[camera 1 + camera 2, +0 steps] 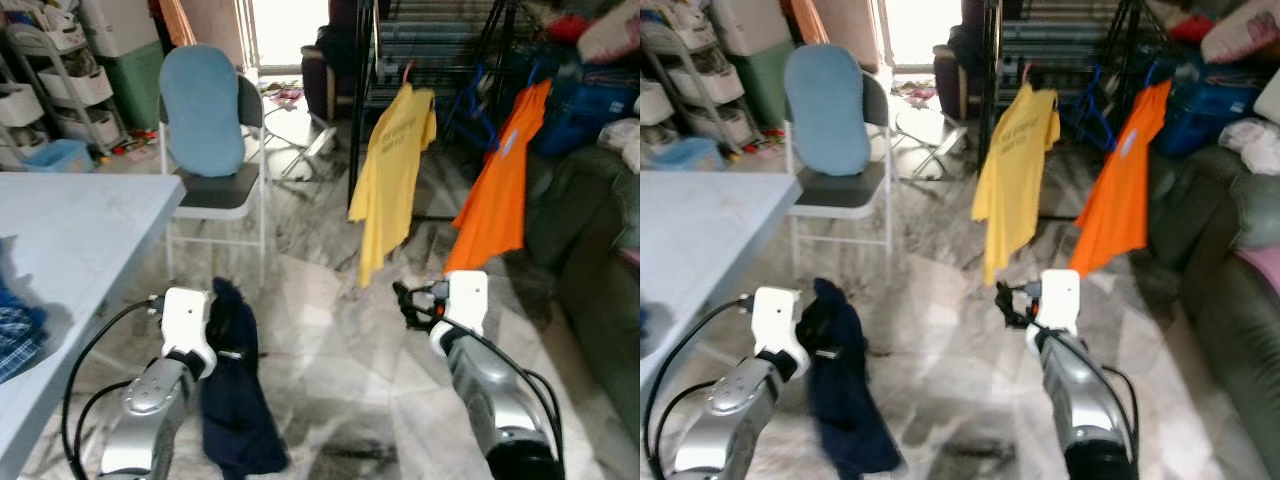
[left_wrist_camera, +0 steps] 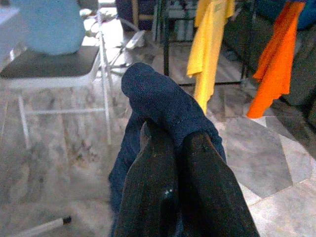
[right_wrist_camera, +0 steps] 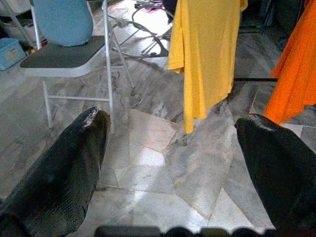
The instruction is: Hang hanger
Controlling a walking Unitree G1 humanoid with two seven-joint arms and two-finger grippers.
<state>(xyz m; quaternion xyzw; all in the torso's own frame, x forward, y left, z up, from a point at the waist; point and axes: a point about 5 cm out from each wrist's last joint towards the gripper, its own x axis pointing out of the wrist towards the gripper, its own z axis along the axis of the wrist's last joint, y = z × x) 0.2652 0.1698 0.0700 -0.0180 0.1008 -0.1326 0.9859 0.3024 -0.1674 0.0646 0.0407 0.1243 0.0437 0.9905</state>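
Observation:
My left gripper (image 1: pixel 224 322) is shut on a dark navy garment (image 1: pixel 236 405) that hangs limp from its fingers down toward the floor. In the left wrist view the cloth (image 2: pixel 163 106) bunches over the closed fingers (image 2: pixel 153 177). No hanger can be made out in the cloth. My right gripper (image 1: pixel 404 298) is held out at about the same height, open and empty, its fingers (image 3: pixel 64 168) wide apart. Ahead stands a black clothes rack (image 1: pixel 364 90) with a yellow shirt (image 1: pixel 392 170) and an orange shirt (image 1: pixel 502 190) hanging on it.
A folding chair (image 1: pixel 216 188) with a blue cushion stands ahead on the left. A light table (image 1: pixel 70 230) runs along my left side. A dark sofa (image 1: pixel 598 250) lies on the right. Storage shelves (image 1: pixel 60 80) fill the back left. Marble floor (image 1: pixel 330 330) lies between me and the rack.

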